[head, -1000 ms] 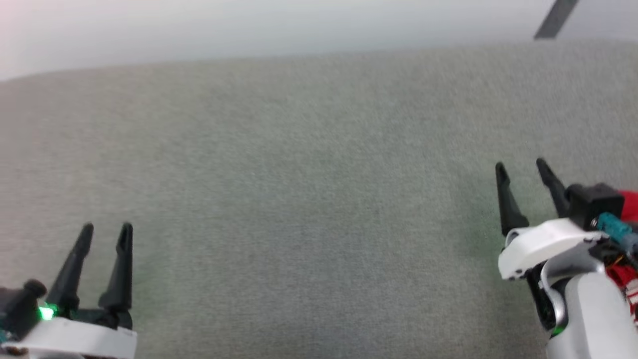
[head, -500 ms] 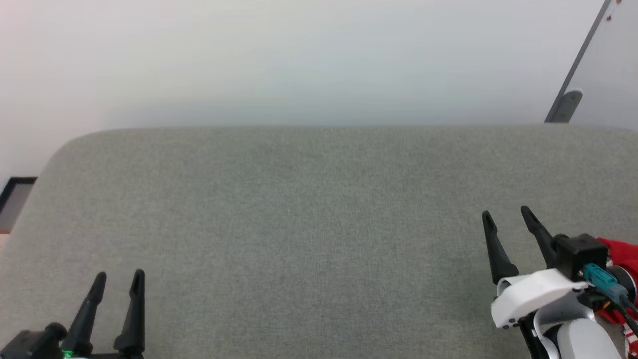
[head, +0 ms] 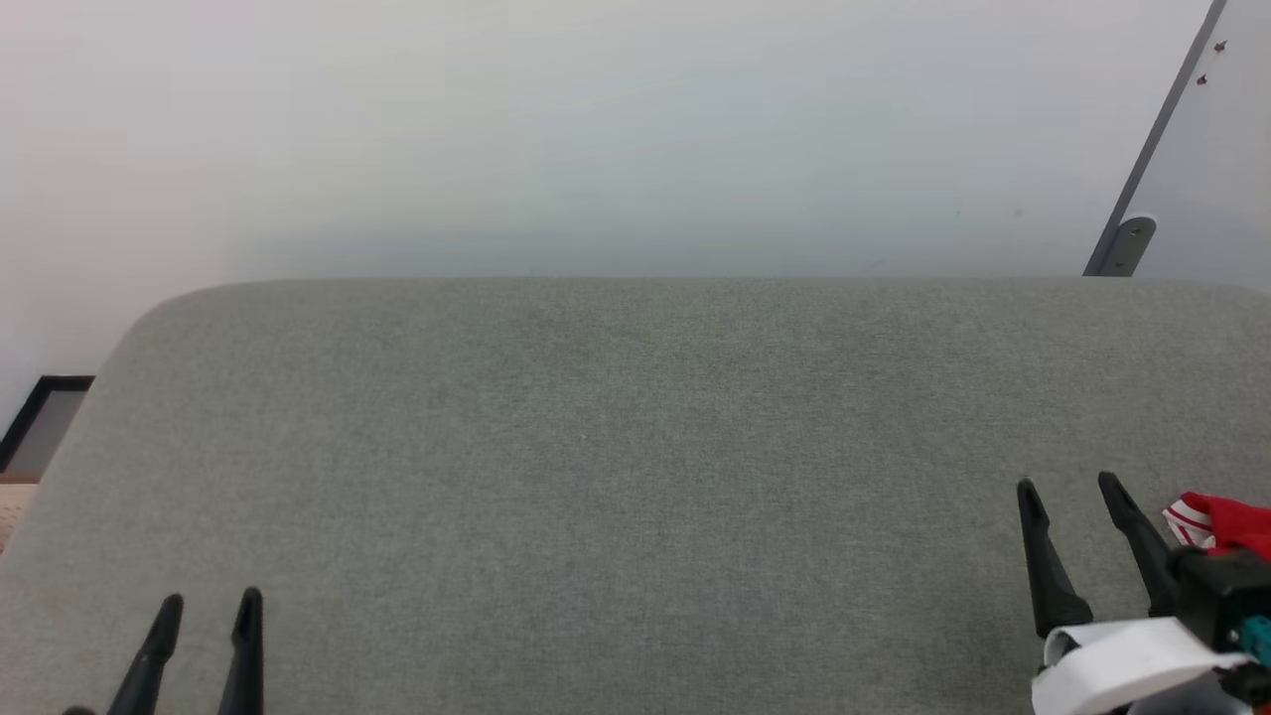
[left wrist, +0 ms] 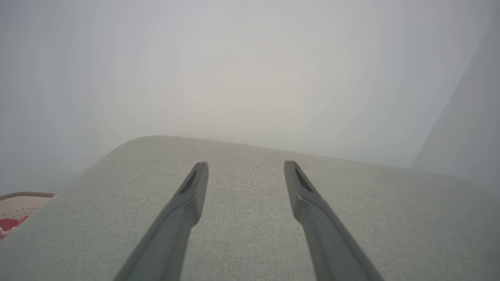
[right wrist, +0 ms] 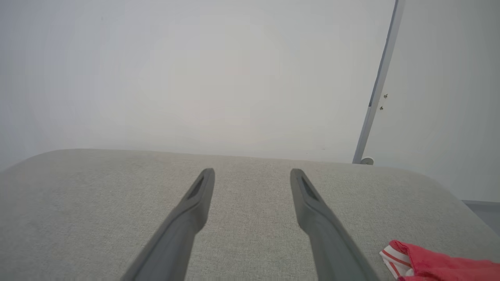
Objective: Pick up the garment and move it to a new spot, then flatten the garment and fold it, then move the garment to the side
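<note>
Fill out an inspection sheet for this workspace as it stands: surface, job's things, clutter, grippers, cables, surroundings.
Surface: grey fabric-covered top, rounded corners, lying flat.
Job's things: garment, red with red-and-white striped trim, bunched near the surface's right end, beside the right gripper, not held.
Clutter: beige perforated basket past the surface's left end, red cloth inside.
Grippers: left gripper open, holding nothing; right gripper open, holding nothing; both over the surface.
Cables: teal plug at the right wrist.
Surroundings: pale wall; grey post at far right.
</note>
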You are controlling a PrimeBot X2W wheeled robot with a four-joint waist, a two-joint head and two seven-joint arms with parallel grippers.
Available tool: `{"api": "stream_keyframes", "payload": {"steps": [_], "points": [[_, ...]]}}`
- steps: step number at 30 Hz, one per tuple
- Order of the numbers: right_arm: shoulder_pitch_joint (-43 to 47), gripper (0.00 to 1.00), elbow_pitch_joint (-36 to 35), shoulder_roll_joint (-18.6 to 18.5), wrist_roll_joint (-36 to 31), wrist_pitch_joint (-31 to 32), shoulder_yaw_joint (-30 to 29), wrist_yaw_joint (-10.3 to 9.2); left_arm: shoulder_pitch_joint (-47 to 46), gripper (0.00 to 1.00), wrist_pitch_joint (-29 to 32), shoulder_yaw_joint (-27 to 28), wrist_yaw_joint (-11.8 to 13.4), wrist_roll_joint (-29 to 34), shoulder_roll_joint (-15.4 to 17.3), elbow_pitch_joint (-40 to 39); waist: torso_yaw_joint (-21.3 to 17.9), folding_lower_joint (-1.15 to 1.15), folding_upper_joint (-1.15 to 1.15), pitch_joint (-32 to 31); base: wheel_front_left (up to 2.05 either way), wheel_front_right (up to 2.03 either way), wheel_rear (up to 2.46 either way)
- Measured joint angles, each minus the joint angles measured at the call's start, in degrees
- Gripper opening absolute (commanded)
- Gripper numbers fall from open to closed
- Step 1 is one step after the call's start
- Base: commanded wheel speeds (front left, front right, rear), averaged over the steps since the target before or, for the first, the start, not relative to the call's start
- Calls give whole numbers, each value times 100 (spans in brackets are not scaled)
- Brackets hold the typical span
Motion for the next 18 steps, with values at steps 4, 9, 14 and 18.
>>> {"api": "stream_keyframes", "payload": {"steps": [4, 9, 14, 18], "points": [[208, 100, -296, 46, -1, 74, -65, 0, 128, 100, 0, 70, 0, 5, -56, -145, 24, 0, 0, 9, 0, 0, 0], [335, 100, -426, 100, -2, 105, -57, 0, 143, 100, 0, 83, 0, 5, -58, -169, 28, 0, 0, 17, 0, 0, 0], [337, 100, -460, 134, -2, 121, -73, 0, 115, 100, 0, 143, 0, 31, -77, -245, 15, 0, 0, 9, 0, 0, 0], [370, 100, -464, 149, 21, 121, -87, 0, 116, 100, 0, 138, 0, 24, -92, -266, 13, 0, 0, 7, 0, 0, 0]]}}
